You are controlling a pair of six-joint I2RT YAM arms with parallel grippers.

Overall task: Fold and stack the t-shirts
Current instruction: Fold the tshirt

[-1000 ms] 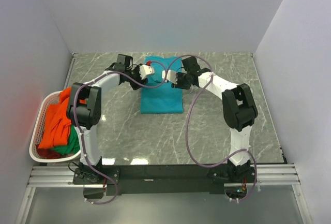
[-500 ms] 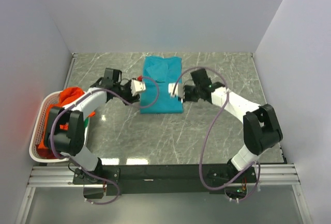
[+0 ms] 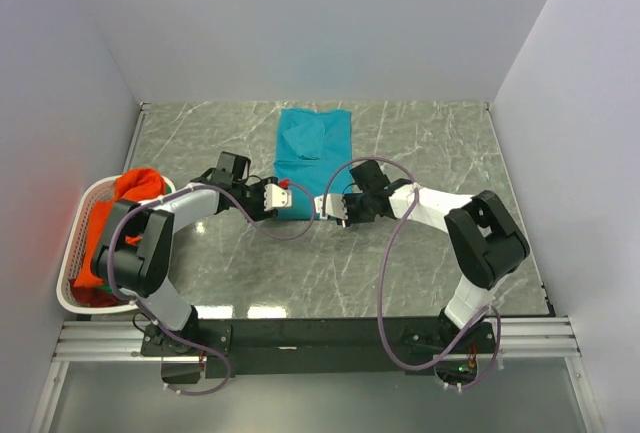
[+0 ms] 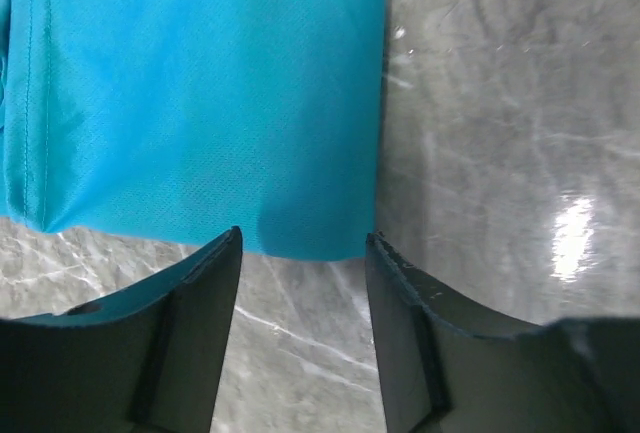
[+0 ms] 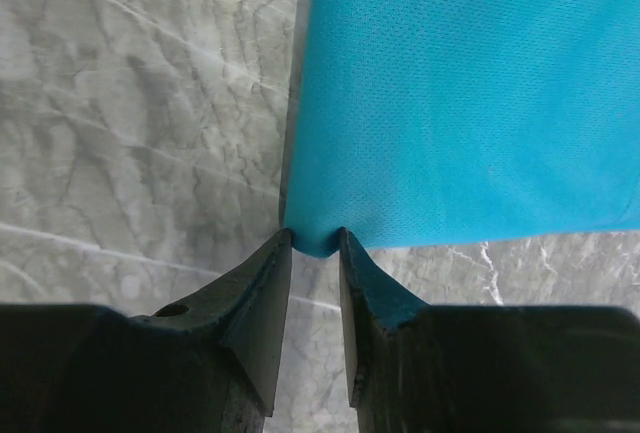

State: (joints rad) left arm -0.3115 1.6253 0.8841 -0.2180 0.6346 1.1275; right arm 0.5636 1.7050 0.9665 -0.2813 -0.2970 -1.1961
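Observation:
A folded teal t-shirt [image 3: 313,143] lies flat at the back middle of the table. My left gripper [image 3: 283,196] is at its near left corner and stands open. In the left wrist view the shirt's [image 4: 200,103] near hem lies just at the tips of the left gripper [image 4: 303,238], with bare table between the fingers. My right gripper [image 3: 325,203] is at the near right corner. In the right wrist view the right gripper [image 5: 314,238] is partly open over a small bulge of the teal cloth [image 5: 470,93] at that corner. An orange t-shirt [image 3: 125,203] is heaped in the basket.
A white laundry basket [image 3: 72,271] stands at the table's left edge, partly over the side, beside the left arm's elbow. Grey marble tabletop [image 3: 430,143] surrounds the shirt. White walls close in the back and both sides.
Both grippers have drawn back from the middle of the teal t-shirt to its near edge. The right jaws have narrowed onto the near right corner; the left jaws stay wide.

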